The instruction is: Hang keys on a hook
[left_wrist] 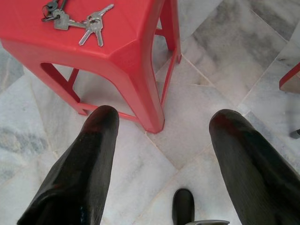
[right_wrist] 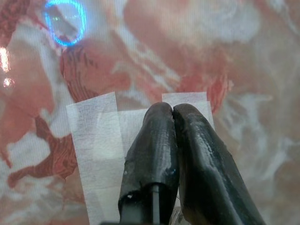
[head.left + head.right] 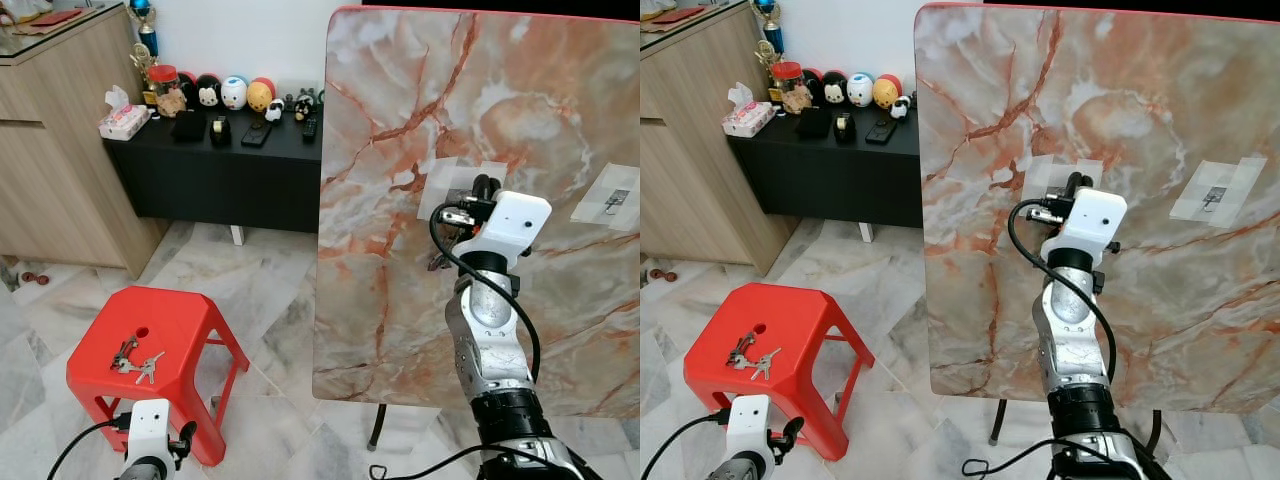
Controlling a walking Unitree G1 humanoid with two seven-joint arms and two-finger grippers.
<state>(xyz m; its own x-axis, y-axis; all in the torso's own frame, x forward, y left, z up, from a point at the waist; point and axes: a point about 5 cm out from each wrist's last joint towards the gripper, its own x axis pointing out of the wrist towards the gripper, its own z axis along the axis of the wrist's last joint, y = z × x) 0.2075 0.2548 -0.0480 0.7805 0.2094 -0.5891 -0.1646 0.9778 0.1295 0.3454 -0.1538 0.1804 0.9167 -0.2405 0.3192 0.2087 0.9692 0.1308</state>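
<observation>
Left gripper (image 1: 161, 136): low beside the red plastic stool (image 3: 175, 345), over the marble tile floor (image 3: 270, 300), its two black fingers (image 1: 84, 164) spread wide apart and holding nothing. Keys (image 3: 138, 360): a bunch of silver keys on rings, lying loose on the stool's seat near a round hole in the plastic, just ahead of the left gripper and untouched by it. Right gripper (image 2: 173, 117): raised on the silver arm against an upright marble-patterned board (image 3: 400, 330), fingers pressed together tip to tip; whether anything is pinched between them cannot be told. The fingertips rest at a patch of white tape (image 2: 98, 140) stuck to the board face; the hook under that patch is hidden behind the wrist. Another bunch of keys hangs just below the wrist camera. Second tape patch (image 3: 612, 195): further to the right on the board, carrying a small metal hook (image 3: 617, 200), well apart from the right gripper. Beyond: a low black cabinet (image 3: 215, 180) against the wall, holding a tissue box (image 3: 123, 120), a row of round toy figures (image 3: 235, 93) and a phone (image 3: 256, 133); a wooden cupboard (image 3: 60, 160) stands to its left.
</observation>
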